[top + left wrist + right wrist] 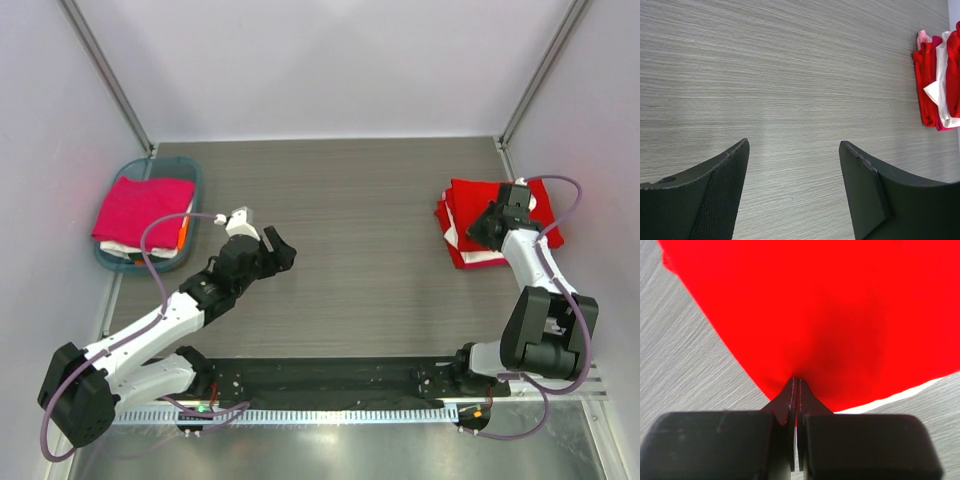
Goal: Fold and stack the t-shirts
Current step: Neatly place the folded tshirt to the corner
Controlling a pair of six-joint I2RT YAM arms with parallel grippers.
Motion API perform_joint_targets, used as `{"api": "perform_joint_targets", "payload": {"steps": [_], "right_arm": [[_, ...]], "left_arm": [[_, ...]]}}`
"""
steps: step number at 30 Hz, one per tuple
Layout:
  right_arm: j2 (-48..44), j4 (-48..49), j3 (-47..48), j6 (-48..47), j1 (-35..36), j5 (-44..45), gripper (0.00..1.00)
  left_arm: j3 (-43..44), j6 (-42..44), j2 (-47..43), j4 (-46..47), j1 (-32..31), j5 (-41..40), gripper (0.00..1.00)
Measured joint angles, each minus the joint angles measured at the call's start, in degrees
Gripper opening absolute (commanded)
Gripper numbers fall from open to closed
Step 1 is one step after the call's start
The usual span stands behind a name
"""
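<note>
The left arm's fingers [715, 200] hang spread over the table [370, 200], the right arm's fingers [784, 407] are pinched shut on the red t-shirt [840, 315] topping the stack [475, 205] at the table's right side, and a sloppy tug there could easily drag that folded pile apart.

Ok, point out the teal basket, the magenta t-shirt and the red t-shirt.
teal basket [130, 266], top view, near rim.
magenta t-shirt [140, 205], top view, middle of its top face.
red t-shirt [462, 200], top view, left part.

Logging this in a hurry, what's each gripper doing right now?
Left gripper: open, holding nothing.
Right gripper: closed, pinching the red t-shirt.
</note>
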Motion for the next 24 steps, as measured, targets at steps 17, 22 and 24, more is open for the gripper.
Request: {"api": "perform_joint_targets", "payload": {"steps": [17,22,24], "right_arm": [[-13.86,-3.10,-3.45,-1.27,1.75,2.73,0.01],[-19.15,-2.64,-3.91,-1.60,9.60,2.99,0.01],[-20.15,-2.08,-5.11,-1.75,12.37,2.99,0.01]], "left_arm": [[-1.97,1.03,-8.55,-7.17,1.84,-1.27,0.75],[-3.80,1.64,-14.19,-11.32,1.90,-3.72,0.83],[-4.59,2.49,-16.44,-12.98,1.95,-4.66,0.88]]}}
